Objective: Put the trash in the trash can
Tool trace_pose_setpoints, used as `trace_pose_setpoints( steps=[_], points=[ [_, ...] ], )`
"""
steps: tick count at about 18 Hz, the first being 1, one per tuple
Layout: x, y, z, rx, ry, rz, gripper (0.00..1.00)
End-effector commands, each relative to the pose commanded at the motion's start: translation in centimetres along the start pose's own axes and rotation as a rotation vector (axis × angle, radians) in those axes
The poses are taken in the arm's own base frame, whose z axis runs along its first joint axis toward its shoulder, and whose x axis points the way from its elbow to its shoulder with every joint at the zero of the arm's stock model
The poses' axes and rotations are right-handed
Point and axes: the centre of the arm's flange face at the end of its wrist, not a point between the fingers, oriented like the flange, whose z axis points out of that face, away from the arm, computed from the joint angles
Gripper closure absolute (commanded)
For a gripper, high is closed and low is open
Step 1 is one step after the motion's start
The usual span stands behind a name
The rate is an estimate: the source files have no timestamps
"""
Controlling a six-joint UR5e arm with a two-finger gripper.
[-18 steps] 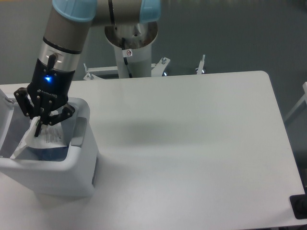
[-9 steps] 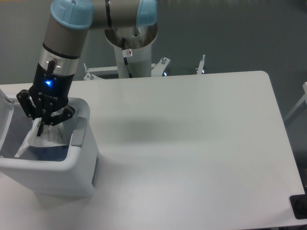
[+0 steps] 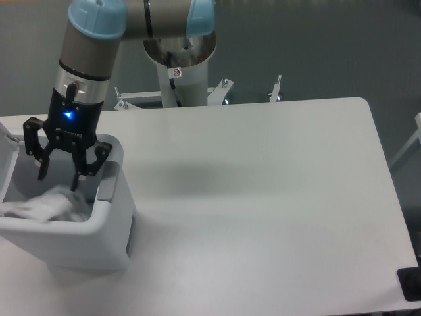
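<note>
The white trash can stands at the table's left edge with its lid swung open to the left and a grey handle on its right side. Inside it is the crinkled clear-white plastic bag, blurred, still falling into the bin. My gripper hangs over the bin's opening with its black fingers spread open and nothing between them. The bottle is not visible; the bag covers the bin's inside.
The arm's grey pedestal stands behind the table's back edge. A dark object pokes in at the lower right corner. The white table stretches to the right of the bin.
My gripper has opened and let go of the plastic bag. The bag is dropping down into the trash can and sliding to the left.
</note>
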Motion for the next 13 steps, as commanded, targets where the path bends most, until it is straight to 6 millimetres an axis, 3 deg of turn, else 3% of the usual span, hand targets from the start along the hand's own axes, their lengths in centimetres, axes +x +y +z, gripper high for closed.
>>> trace_pose_setpoints(
  steps=[4, 6, 10, 13],
  points=[
    [0.4, -0.2, -1.9, 0.029, -0.007, 0.008, 0.0],
    [-0.2, -0.8, -4.5, 0.075, -0.039, 0.013, 0.0],
    [-10.0, -1.7, -8.9, 0.133, -0.189, -0.083, 0.0],
    [-15.2, -0.9, -10.5, 0.073, -0.408, -0.039, 0.0]
  ],
)
